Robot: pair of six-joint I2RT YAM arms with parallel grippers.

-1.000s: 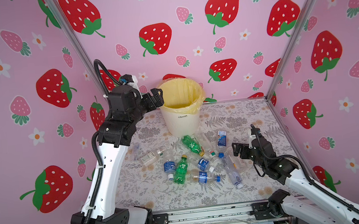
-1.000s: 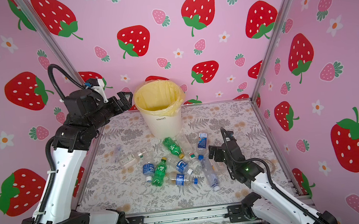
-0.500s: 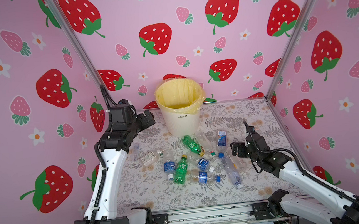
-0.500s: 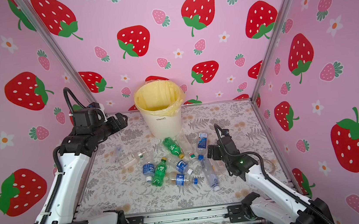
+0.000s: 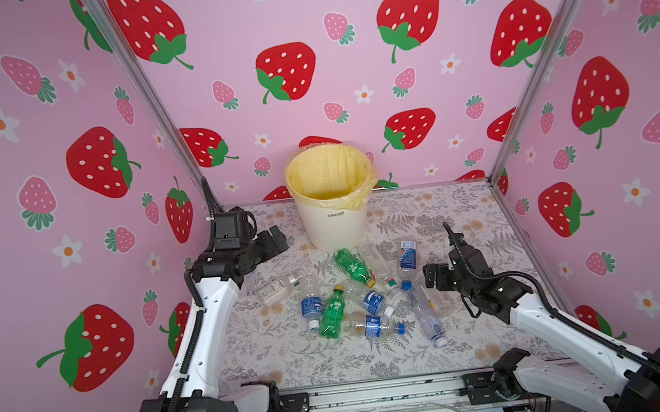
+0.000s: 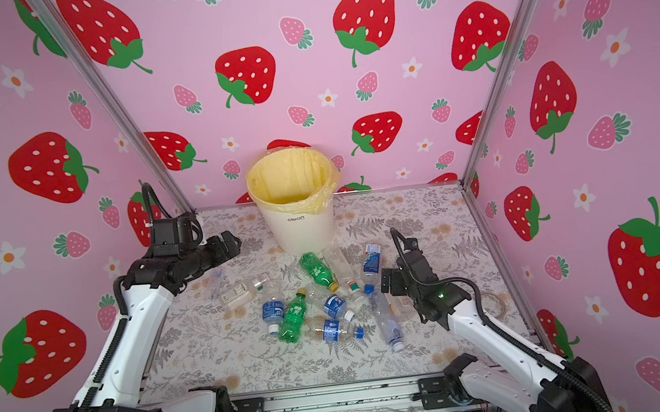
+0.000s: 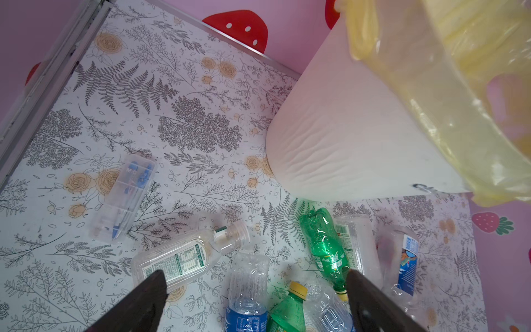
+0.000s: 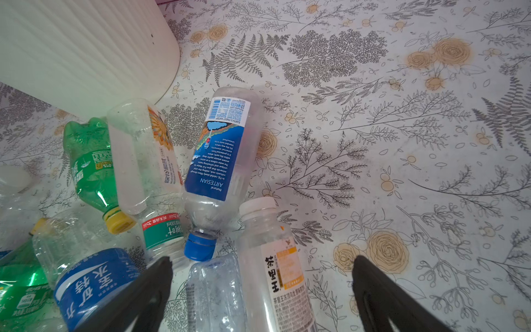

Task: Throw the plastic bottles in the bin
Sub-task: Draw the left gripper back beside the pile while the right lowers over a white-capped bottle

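The bin point(image 5: 334, 223), white and ribbed with a yellow liner, stands at the back middle in both top views point(image 6: 301, 231). In front of it, several plastic bottles lie in a loose heap: two green ones point(image 5: 353, 267) point(image 5: 331, 313) and clear ones with blue labels point(image 5: 311, 301) point(image 5: 378, 325) point(image 5: 406, 255). My left gripper point(image 5: 277, 237) point(image 7: 255, 278) hangs open left of the bin, above a flat clear bottle point(image 7: 178, 258). My right gripper point(image 5: 432, 277) point(image 8: 263, 263) is open over a white-capped, orange-labelled bottle point(image 8: 275, 258) at the heap's right edge. Neither holds anything.
A clear pen case point(image 7: 126, 195) lies near the left wall, apart from the heap. Pink strawberry walls with metal posts close the table point(image 5: 446, 211) on three sides. A clear tape ring point(image 6: 497, 302) lies by the right arm.
My left gripper has come down from beside the bin's rim to well above the table, left of the bin. My right gripper has hardly shifted.
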